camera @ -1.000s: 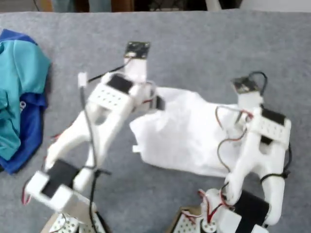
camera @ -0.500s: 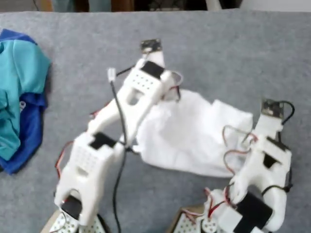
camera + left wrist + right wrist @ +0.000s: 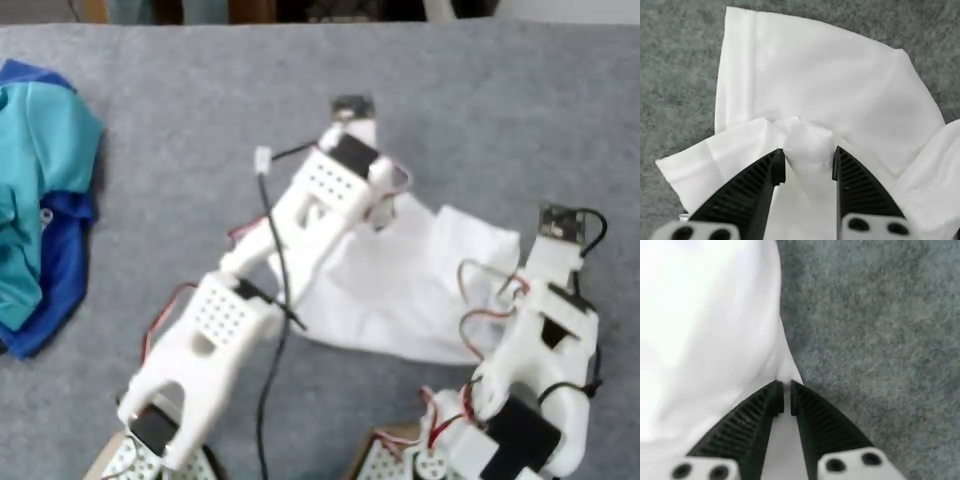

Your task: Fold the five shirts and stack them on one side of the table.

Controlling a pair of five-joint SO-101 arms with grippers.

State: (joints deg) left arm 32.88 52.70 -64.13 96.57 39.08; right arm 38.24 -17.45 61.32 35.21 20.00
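The crumpled white cloth shirt (image 3: 410, 290) lies on the grey felt worktop (image 3: 500, 100), between the two tools. The left tool (image 3: 808, 157) straddles a bunched fold of it, with the jaws a little apart around the cloth. The right tool (image 3: 786, 390), almost fully closed, clamps the shirt's thin edge. Well apart from both tools, a teal shirt (image 3: 40, 170) lies on a blue shirt (image 3: 55, 285).

We overlook the bench (image 3: 520, 90) from above; wrist cameras sit close behind their jaws; all share the white shirt (image 3: 420, 290).

Left end effector (image 3: 807, 161) closing on bunched white shirt (image 3: 830, 80)
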